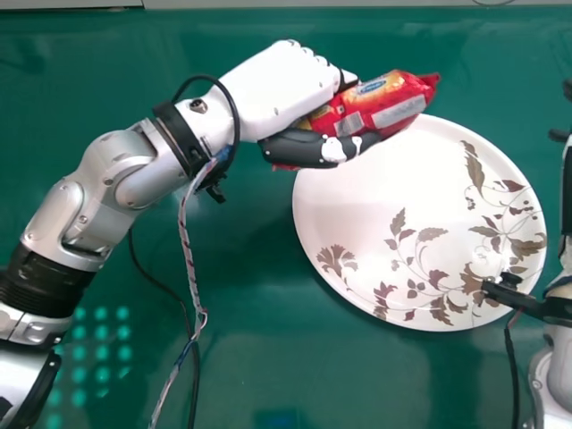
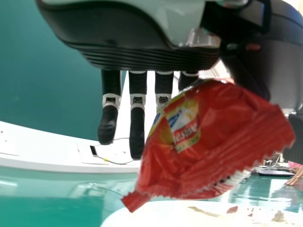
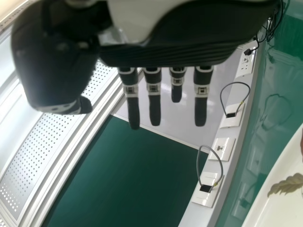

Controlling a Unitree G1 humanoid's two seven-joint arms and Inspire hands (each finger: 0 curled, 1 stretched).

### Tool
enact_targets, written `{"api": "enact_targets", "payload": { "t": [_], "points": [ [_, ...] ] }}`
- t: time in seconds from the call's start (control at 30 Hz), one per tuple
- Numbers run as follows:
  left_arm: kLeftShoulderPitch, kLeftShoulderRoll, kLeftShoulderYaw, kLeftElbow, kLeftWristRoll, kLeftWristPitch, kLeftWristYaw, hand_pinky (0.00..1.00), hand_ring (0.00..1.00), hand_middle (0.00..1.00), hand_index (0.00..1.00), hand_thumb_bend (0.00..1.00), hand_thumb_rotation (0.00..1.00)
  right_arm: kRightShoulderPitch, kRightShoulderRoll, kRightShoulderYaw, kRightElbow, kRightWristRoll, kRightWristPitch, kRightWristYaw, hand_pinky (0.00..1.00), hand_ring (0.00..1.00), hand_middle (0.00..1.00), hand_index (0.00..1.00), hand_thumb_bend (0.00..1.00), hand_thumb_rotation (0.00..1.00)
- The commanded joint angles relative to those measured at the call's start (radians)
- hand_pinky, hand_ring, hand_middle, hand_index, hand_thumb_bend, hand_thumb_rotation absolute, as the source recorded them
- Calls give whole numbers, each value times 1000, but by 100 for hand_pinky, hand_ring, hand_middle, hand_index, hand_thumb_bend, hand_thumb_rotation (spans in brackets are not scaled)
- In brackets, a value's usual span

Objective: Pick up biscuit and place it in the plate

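My left hand [image 1: 277, 94] is over the upper left rim of the plate [image 1: 357, 214], its thumb and fingers pinching the red biscuit packet [image 1: 393, 105]. The packet is tilted and hangs over the plate's top left part. In the left wrist view, the biscuit packet [image 2: 213, 137] lies against the fingers of my left hand [image 2: 137, 113], with the plate [image 2: 180, 215] beneath. At the head view's right edge is part of my right hand [image 1: 567, 192], to the right of the plate. The right wrist view has my right hand [image 3: 154, 99] with straight fingers, holding nothing.
The plate stands on a green table [image 1: 259, 357], with brown leaf patterns on its right and lower parts. Cables [image 1: 192, 313] hang from the left forearm. White wall sockets [image 3: 222, 149] run along a ledge in the right wrist view.
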Motion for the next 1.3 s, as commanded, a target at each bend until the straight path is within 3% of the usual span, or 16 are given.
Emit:
{"api": "enact_targets", "payload": {
  "t": [0.0,0.17,0.27,0.4,0.47,0.67,0.9,1.0,1.27],
  "points": [
    [12,-35,-20,-23,1,-7,-3,31,46,47,46,49,0,0,5,-2,-11,1,11,-5,72,82,84,80,55,52],
    [-8,-94,-81,22,55,-33,-10,39,44,45,51,49,0,-10,5,0,-19,2,28,-3,74,83,85,80,55,50],
    [-31,-131,-121,70,78,-17,-49,22,38,42,51,49,0,-13,1,-2,-14,6,20,-3,75,84,85,80,54,49],
    [-73,-179,-158,174,136,-1,-38,15,38,42,50,49,0,-13,-4,-1,-18,-8,29,-2,72,83,84,80,53,51],
    [-94,-204,-168,256,155,-7,3,17,41,46,49,50,0,-13,-3,-1,-21,-9,31,-2,72,83,84,80,53,51],
    [-194,-264,-211,516,203,-7,79,26,36,44,55,48,0,-14,0,2,-29,-3,37,0,74,84,85,80,51,48],
    [-291,-316,-243,721,222,11,142,31,38,46,56,48,0,-9,3,7,-39,-10,48,-1,74,84,85,80,50,48],
    [-307,-324,-246,757,217,7,163,21,40,49,50,49,0,-6,2,5,-40,-7,44,0,75,85,86,80,50,47],
    [-315,-318,-257,759,210,-36,184,29,38,45,56,48,0,-13,3,9,-43,-9,57,-1,74,84,86,80,50,48]
  ]
}}
